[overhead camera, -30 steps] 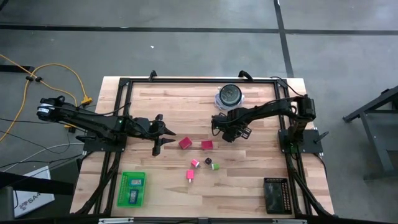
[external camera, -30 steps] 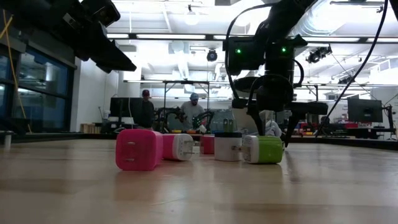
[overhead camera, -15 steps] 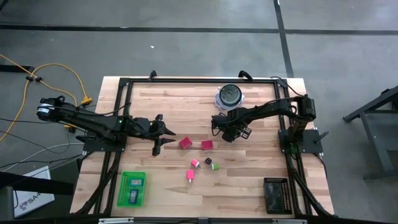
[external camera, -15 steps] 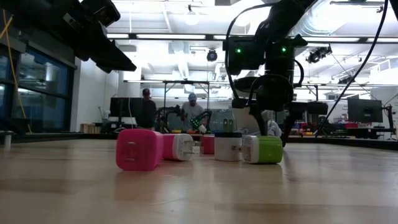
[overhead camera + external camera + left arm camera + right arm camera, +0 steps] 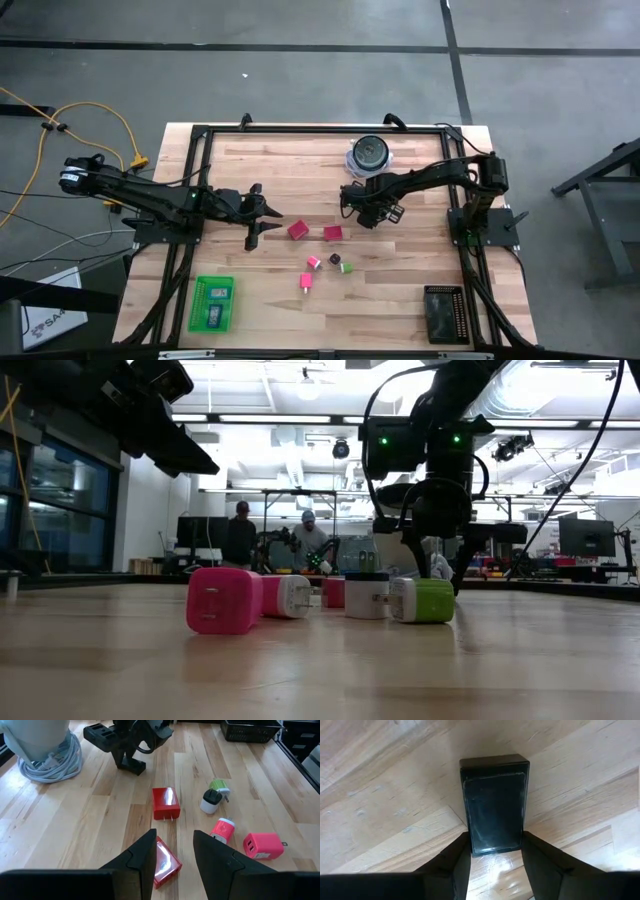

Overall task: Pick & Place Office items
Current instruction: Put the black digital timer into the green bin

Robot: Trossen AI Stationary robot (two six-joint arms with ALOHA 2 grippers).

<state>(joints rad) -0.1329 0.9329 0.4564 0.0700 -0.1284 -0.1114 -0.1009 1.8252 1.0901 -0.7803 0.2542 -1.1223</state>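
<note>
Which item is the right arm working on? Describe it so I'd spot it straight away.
Start at the round blue-white object at the table's far edge; the right end effector sits just in front of it. Between its fingers lies a flat black rectangular block; nearby items are mostly red, pink or green.

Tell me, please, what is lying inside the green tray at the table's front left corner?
The green tray holds two small rectangular pieces in the high view: a teal one and a darker bluish one. They are too small to identify further, and anything beneath them is hidden.

Bare table (image 5: 400, 290) lies right of the clustered chargers (image 5: 320, 262); round cable reel (image 5: 369, 153) blocks the back.
</note>
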